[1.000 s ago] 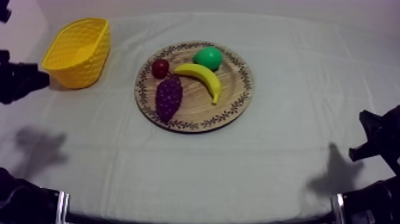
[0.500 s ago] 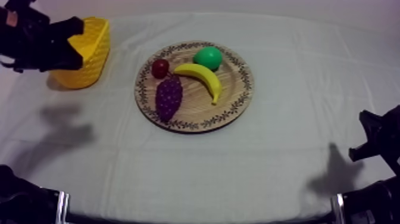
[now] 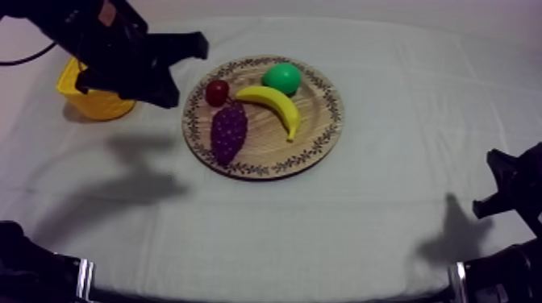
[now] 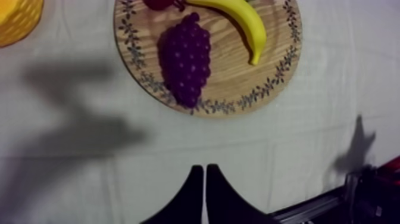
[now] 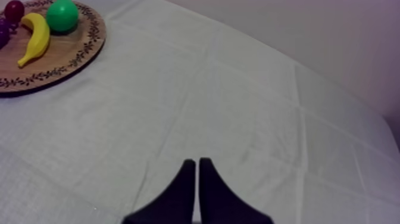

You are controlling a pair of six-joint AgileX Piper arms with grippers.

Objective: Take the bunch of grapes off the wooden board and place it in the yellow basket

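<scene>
**1. L arm.** Top view: it enters from upper left and hangs over the yellow basket. It hides most of the basket, so only the near wall and a bit of rim show. The fingertips can't be told from the rest of the black mass here.

**2. L gripper.** L wrist view: the fingers lie together as a narrow wedge w/ nothing btwn them. They are seen against bare cloth, clear of the wooden board.

**3. Bunch of grapes.** It lies on the board's left part, w/ no gripper touching it and the basket well apart. Its upper end is just beside the small red fruit and one tip of the banana; contact can't be judged. The round green object sits at the board's far rim.

**4. Cut-offs, L wrist view.** The grapes show whole. The banana, red fruit and basket are each cut by the frame edge.

**5. R gripper.** R wrist view: the fingers are pressed together in a narrow wedge, holding nothing, over bare cloth well apart from the board. Here the grapes are only a purple sliver at the frame edge, and the red fruit is part cut.

**6. R arm.** Top view: it is a black shape at the right edge, partly out of frame.
</scene>
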